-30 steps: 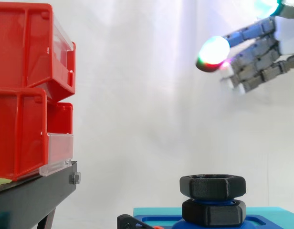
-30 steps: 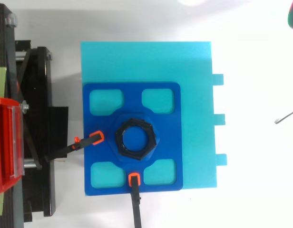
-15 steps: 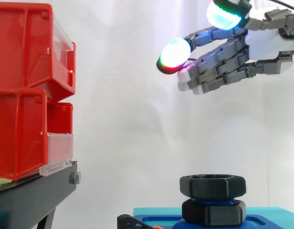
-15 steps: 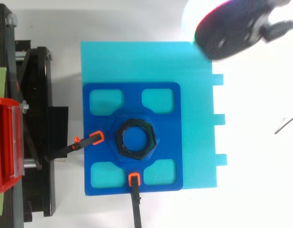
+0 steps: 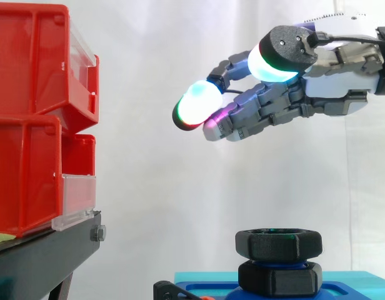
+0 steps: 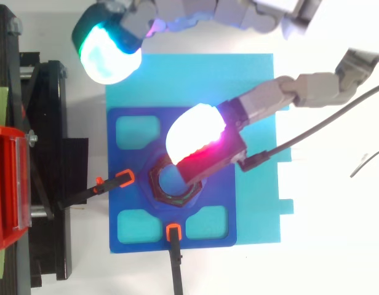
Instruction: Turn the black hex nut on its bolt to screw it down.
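Side view: the hand [image 5: 324, 87] is reaching in from the right edge, hanging high above the black hex nut [image 5: 278, 242], with bare white curtain showing between them.
Shift: over the last second the hand has been sweeping leftward and dropping a little. It was only fingertips in the upper right corner, and now its palm and fingers are stretching across the space over the nut.
Fingers: they are standing apart and gently bent, clamping on nothing, with the fingertips [image 5: 194, 105] glowing white, green, cyan and magenta.
Nut: it is sitting exactly where it was, high on the blue bolt [image 6: 168, 178] above a lower black hex collar [image 5: 280, 278], with a sliver of blue thread showing between the two.
Top view: one glowing pad [image 6: 195, 132] is overlapping the nut's upper right rim, while another [image 6: 108, 55] is hovering by the upper left corner of the cyan base [image 6: 251, 92]. Judging by the side view, that overlap is height, not contact.
Fixture: the blue plate [image 6: 214, 203] is lying on the cyan base, with two black orange-tipped clamps [image 6: 123, 179] gripping its left and lower edges.
Meaning: the approach is looking nearly lined up, but the turning is not yet beginning. The hand is likely needing to come down and close round the nut's flats first.
Background: red bins [image 5: 30, 112] are stacking on the black stand [image 5: 42, 256] at left, well apart from the work.
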`<state>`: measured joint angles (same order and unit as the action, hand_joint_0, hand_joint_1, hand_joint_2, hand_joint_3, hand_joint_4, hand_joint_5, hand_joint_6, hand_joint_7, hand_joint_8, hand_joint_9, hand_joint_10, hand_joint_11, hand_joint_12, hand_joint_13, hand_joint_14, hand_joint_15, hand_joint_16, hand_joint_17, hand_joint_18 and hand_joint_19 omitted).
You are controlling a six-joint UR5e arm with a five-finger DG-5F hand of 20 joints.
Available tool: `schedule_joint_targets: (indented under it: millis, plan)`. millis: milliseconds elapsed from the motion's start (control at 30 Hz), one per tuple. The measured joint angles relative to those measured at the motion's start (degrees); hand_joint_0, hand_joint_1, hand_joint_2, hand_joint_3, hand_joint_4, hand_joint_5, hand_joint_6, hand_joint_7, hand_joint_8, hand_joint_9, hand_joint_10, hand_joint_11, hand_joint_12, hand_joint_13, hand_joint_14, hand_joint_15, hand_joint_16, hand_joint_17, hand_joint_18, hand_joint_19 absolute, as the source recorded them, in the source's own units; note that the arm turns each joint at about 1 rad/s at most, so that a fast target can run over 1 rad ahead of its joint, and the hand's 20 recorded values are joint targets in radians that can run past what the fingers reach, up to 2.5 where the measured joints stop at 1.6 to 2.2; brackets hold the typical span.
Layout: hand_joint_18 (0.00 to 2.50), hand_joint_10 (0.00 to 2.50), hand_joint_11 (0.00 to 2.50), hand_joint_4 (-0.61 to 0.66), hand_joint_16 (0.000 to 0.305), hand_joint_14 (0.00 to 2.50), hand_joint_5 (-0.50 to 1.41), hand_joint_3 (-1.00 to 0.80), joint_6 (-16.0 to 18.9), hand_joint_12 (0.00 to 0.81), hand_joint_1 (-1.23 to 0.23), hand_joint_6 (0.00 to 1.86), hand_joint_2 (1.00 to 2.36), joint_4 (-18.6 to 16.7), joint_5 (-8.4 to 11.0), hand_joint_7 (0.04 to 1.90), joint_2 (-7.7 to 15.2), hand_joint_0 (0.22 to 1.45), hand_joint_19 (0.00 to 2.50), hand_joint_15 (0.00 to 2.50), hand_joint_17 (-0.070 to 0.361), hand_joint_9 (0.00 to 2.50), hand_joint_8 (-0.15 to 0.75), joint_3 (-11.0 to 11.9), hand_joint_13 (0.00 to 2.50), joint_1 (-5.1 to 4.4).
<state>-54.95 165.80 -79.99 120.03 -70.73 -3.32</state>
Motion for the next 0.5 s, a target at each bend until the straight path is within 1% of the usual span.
schedule_joint_targets:
  millis: [133,267,367,500]
  plan:
    - [0.25,0.00,0.05,0.14,0.052,0.01,-0.19,-0.50,-3.77,0.314,-0.55,0.50,1.00,-1.73,0.48,0.82,0.65,0.47,0.22,0.15,0.118,0.51,0.204,-0.01,0.40,-0.89]
    - [0.26,0.00,0.05,0.14,0.052,0.01,-0.18,-0.50,-7.04,0.313,-0.54,0.50,1.00,-2.43,0.82,0.89,1.70,0.47,0.23,0.15,0.118,0.51,0.202,-0.02,0.40,-1.79]
    - [0.27,0.00,0.05,0.14,0.052,0.01,-0.18,-0.50,-8.56,0.313,-0.54,0.50,1.00,-2.61,1.44,0.90,2.49,0.47,0.23,0.15,0.118,0.51,0.205,-0.02,0.41,-2.43]
    - [0.28,0.00,0.06,0.15,0.052,0.01,-0.17,-0.50,-9.73,0.313,-0.54,0.50,1.00,-2.66,1.57,0.93,3.09,0.47,0.23,0.16,0.118,0.51,0.208,-0.02,0.41,-3.14]
